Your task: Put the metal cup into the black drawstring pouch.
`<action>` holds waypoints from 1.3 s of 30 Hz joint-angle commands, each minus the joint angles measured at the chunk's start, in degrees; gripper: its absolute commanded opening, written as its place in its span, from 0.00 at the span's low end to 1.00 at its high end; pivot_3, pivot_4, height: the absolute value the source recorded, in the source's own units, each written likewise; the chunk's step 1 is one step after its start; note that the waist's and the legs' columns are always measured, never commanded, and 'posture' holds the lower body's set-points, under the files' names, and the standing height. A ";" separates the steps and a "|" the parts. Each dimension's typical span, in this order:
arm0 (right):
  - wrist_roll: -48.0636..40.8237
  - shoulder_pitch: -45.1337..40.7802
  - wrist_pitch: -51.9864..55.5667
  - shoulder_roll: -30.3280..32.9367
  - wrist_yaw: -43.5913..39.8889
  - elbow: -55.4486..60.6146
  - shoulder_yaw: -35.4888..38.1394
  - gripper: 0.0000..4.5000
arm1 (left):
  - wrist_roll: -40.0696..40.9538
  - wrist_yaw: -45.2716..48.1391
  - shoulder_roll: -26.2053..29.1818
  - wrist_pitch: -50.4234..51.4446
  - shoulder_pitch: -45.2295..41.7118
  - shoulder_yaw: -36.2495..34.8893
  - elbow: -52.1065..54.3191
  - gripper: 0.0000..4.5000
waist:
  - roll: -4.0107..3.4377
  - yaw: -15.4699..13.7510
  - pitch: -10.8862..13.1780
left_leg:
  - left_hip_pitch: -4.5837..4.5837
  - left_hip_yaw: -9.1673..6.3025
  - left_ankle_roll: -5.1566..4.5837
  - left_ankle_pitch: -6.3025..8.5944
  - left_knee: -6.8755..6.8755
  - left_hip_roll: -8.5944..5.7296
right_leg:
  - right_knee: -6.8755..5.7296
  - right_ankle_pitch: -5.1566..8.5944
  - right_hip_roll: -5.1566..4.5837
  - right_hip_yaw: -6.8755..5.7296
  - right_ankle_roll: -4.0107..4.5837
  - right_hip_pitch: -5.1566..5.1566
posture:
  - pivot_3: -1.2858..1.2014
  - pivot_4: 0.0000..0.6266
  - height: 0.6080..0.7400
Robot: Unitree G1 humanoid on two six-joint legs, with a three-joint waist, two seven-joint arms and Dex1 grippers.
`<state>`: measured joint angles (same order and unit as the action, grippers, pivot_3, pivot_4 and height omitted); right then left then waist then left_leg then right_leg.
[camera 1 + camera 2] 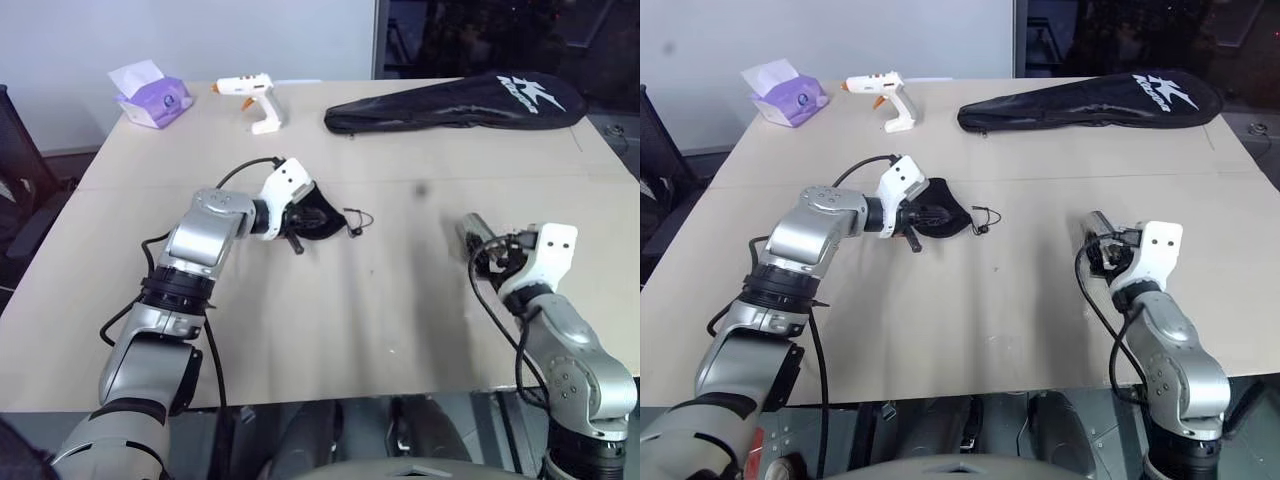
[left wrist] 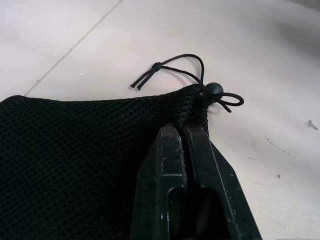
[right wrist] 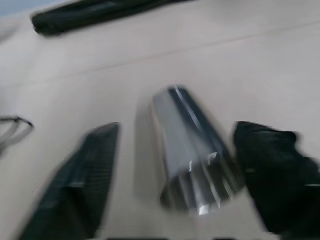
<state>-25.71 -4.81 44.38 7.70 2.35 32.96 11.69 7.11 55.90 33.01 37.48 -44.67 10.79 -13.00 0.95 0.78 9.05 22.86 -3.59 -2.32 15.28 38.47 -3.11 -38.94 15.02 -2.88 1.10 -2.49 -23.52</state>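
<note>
cup (image 3: 192, 155) is lying between my right gripper's (image 3: 175, 190) apart fingers for grabbing; left gripper (image 2: 187, 150) is pinching pouch (image 2: 75, 150) rim.

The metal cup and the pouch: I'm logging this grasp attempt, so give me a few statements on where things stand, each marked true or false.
1. The left gripper is shut on the black drawstring pouch. True.
2. The metal cup stands upright on the table. False: it lies on its side.
3. The right gripper has a finger on each side of the cup, not closed on it. True.
4. The cup is already inside the pouch. False: it lies apart from the pouch, by the right gripper.
5. The racket bag lies at the table's near edge. False: it lies at the far side.
</note>
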 commanded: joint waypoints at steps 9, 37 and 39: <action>-2.00 2.63 5.14 4.03 -1.02 10.97 0.55 0.19 | 1.84 -1.96 0.46 1.64 0.81 -2.40 4.62 0.00 | -0.02 -0.13 0.00 | 0.04 0.02 0.00 0.00 -0.02 0.00 | -0.01 0.00 -0.01 0.02 0.00 -0.06 | 0.52 0.24 1.00; 4.16 -2.02 -0.88 3.80 -3.21 -2.71 -7.00 0.01 | 3.66 -3.20 0.06 6.67 0.70 -2.35 8.60 0.00 | -0.02 0.10 0.00 | 0.03 0.06 0.01 -0.01 -0.05 -0.01 | -0.02 0.00 0.00 0.07 0.00 -0.10 | 0.52 0.24 1.00; 4.51 -1.65 -2.24 4.92 -5.39 -1.92 -8.32 0.01 | 4.70 -3.48 -0.56 8.82 0.19 -2.86 8.86 0.00 | -0.02 0.10 0.00 | 0.03 0.06 0.01 -0.01 -0.05 -0.01 | -0.01 0.00 0.01 0.06 0.00 -0.10 | 0.52 0.24 1.00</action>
<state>-21.49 -6.39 44.42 12.12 -1.12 28.57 4.21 10.39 52.70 32.74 45.03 -43.24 9.42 -6.58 0.93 0.88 9.05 22.89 -3.53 -2.31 15.28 38.41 -3.12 -38.96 15.02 -2.87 1.15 -2.49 -23.62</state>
